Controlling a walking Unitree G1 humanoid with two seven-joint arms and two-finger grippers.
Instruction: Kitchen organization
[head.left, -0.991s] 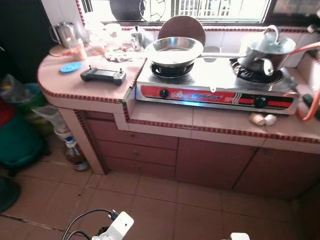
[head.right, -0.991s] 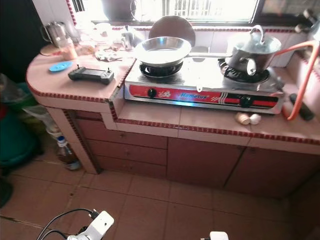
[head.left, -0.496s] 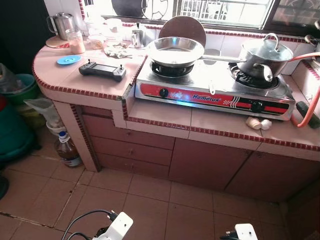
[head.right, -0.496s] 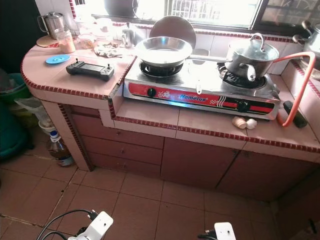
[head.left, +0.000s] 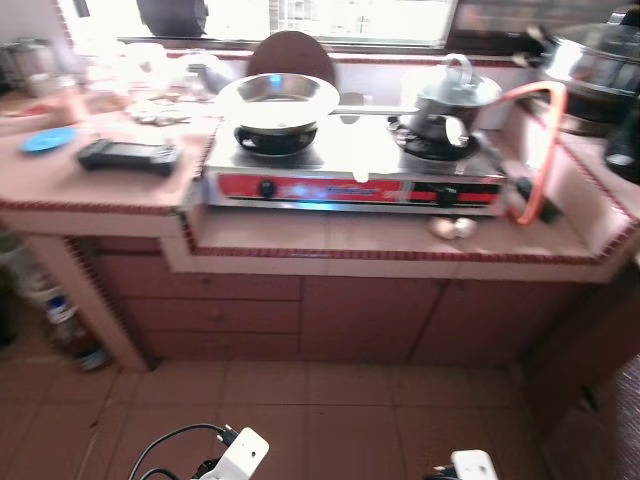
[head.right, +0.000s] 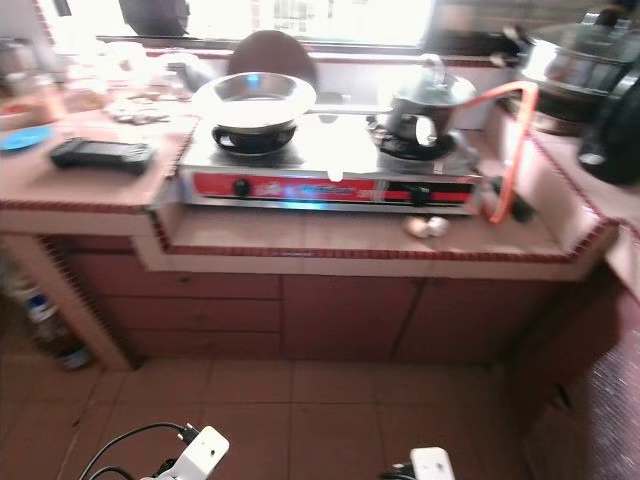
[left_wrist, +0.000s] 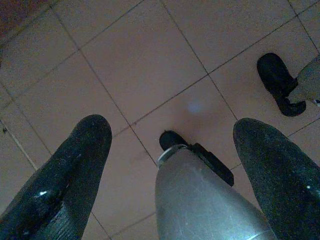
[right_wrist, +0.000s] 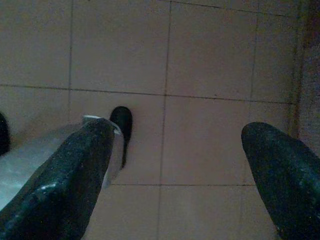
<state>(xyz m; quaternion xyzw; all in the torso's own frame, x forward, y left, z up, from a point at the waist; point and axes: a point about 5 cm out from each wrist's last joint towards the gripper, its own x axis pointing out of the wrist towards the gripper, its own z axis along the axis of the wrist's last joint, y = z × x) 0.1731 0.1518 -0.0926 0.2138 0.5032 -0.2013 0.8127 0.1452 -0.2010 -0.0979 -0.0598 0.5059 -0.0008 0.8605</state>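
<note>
A two-burner gas stove (head.left: 350, 175) with a red front panel sits in the recessed middle of a pink tiled counter (head.left: 330, 235). On its burner at about 11 o'clock rests an empty steel frying pan (head.left: 278, 98), and on the burner at 1 o'clock stands a lidded steel pot (head.left: 450, 98). An orange gas hose (head.left: 540, 150) arches down at 2 o'clock, just beside the stove's end. Two garlic bulbs (head.left: 454, 228) lie on the counter ledge in front of the stove, below the right-hand knob. At 9 to 10 o'clock, on the raised counter section, lie a black handheld controller (head.left: 128, 155) and a blue lid (head.left: 47, 139), well apart from the stove. A large steel pot (head.left: 595, 65) sits on the side counter at 2 o'clock. Both arms hang idle over the tiled floor (left_wrist: 150, 60): the left gripper (left_wrist: 170, 170) and the right gripper (right_wrist: 175, 180) each have their fingers spread apart, holding nothing.
</note>
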